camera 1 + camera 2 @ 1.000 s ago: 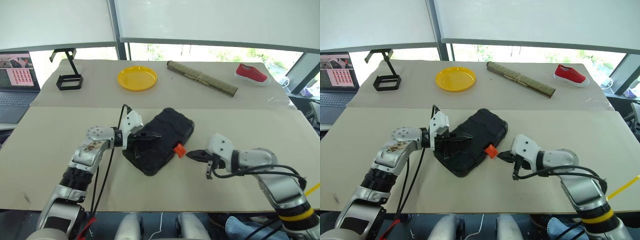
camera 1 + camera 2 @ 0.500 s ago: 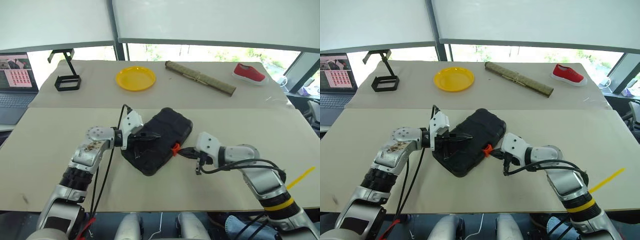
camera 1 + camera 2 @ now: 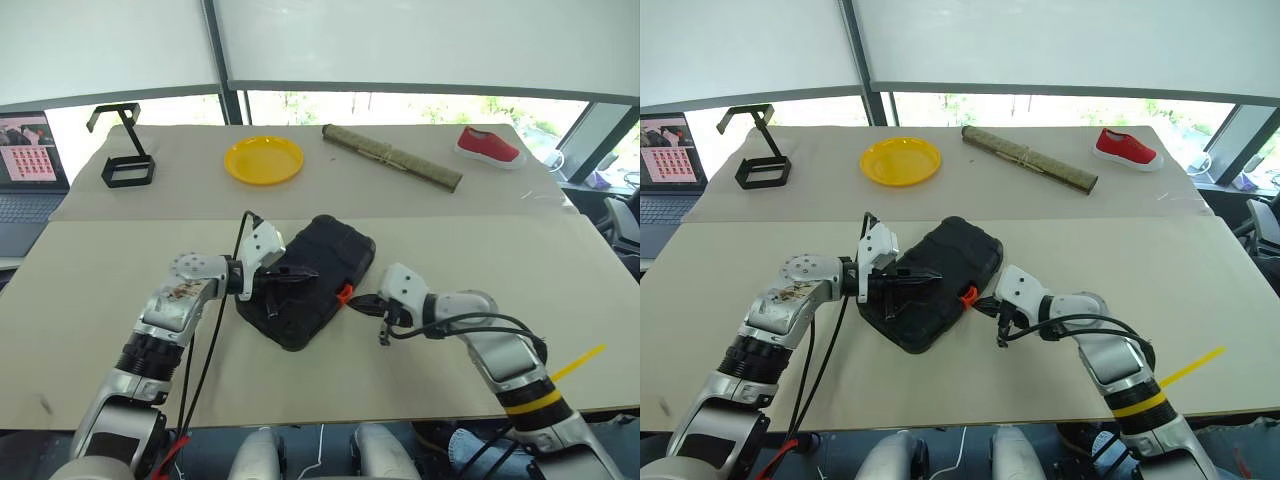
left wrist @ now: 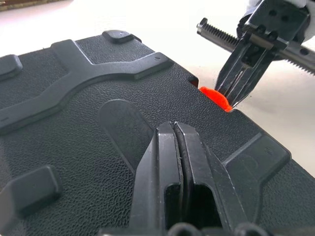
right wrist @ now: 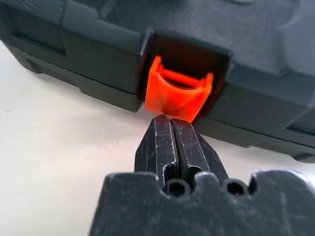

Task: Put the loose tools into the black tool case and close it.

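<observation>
The black tool case lies closed in the middle of the near table, its lid down. No loose tools are in sight. My left gripper is shut and rests on the textured lid. My right gripper is shut too, with its tips right at the small orange latch on the case's side edge. In the right wrist view the latch sticks out from its recess, and the tips meet its lower edge. The left wrist view catches the right gripper pointing down at the latch.
On the far table are a yellow plate, a rolled mat, a red shoe and a black wire-frame stand. A laptop stands at the far left. Bare table surrounds the case.
My right gripper has come leftwards and forwards from a gap beside the latch to its edge. The left gripper stays on the lid. The camera has shifted slightly.
</observation>
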{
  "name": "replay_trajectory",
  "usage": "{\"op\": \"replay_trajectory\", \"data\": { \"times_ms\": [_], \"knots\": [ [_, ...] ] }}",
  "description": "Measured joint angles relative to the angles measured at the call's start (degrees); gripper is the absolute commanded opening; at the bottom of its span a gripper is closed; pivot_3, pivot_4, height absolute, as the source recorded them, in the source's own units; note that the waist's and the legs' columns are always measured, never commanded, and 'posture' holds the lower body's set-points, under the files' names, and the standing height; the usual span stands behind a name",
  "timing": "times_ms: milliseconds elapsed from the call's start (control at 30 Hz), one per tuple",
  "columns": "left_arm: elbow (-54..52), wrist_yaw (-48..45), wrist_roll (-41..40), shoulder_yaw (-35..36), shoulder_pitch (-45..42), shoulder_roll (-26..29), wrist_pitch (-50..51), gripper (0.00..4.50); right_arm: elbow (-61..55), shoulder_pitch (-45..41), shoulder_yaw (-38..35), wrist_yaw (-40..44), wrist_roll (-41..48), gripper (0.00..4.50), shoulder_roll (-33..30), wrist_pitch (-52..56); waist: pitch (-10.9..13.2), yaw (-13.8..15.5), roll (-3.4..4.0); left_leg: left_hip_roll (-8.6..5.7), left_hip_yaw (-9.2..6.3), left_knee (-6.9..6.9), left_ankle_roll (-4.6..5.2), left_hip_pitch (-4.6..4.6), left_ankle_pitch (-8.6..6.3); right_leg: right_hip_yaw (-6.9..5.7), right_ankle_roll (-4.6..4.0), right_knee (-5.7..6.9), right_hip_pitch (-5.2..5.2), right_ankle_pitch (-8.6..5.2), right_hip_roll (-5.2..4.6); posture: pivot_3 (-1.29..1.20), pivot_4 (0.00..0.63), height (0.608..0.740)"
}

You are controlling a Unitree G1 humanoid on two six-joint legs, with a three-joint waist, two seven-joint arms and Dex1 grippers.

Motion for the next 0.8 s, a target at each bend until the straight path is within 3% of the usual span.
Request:
{"op": "replay_trajectory", "data": {
  "times_ms": [300,400,567,733,800],
  "knots": [
    [-0.4,0.7,0.2,-0.3,0.1,-0.1,1.2,0.12,2.0,-1.5,1.0,0.1,-1.1,0.05,1.1,0.0,0.0,-0.2,0.0,0.02,0.0,-0.01,0.0,-0.02,0.0,0.01,-0.01,0.01,-0.04,0.0,0.02,0.0,0.15,0.74],
    [-1.0,0.1,-0.5,1.5,2.8,-0.1,-4.0,0.87,0.9,-0.7,0.4,0.1,-0.4,0.0,0.4,0.1,0.0,-0.3,0.01,0.05,0.01,-0.08,0.0,-0.08,0.0,0.04,-0.03,0.01,-0.16,0.0,0.02,0.0,0.15,0.74],
    [-4.4,-3.2,-5.0,7.4,9.9,1.9,-11.7,2.58,-6.6,3.5,-7.7,0.2,5.9,1.45,-1.4,0.4,0.0,-0.3,0.01,0.07,-0.01,-0.19,0.0,-0.36,0.0,0.15,-0.05,0.01,-0.53,-0.01,0.01,0.0,0.15,0.74],
    [-6.4,-2.7,-6.6,18.4,21.9,9.8,-17.5,4.34,-8.9,13.4,-15.9,5.1,10.6,3.2,-7.8,-5.8,0.1,-0.1,-0.08,0.06,0.08,-0.36,0.0,-0.31,0.0,0.12,-0.04,-0.12,-0.53,-0.01,-0.11,0.0,0.15,0.74],
    [-7.1,-2.6,-6.1,21.0,25.9,11.9,-19.0,4.5,-7.6,14.8,-18.2,8.5,13.3,3.83,-8.1,-10.5,0.1,-0.1,-0.06,0.05,0.11,-0.37,0.0,-0.23,0.0,0.13,-0.04,-0.12,-0.46,-0.02,-0.17,0.0,0.15,0.74]
  ]
}}
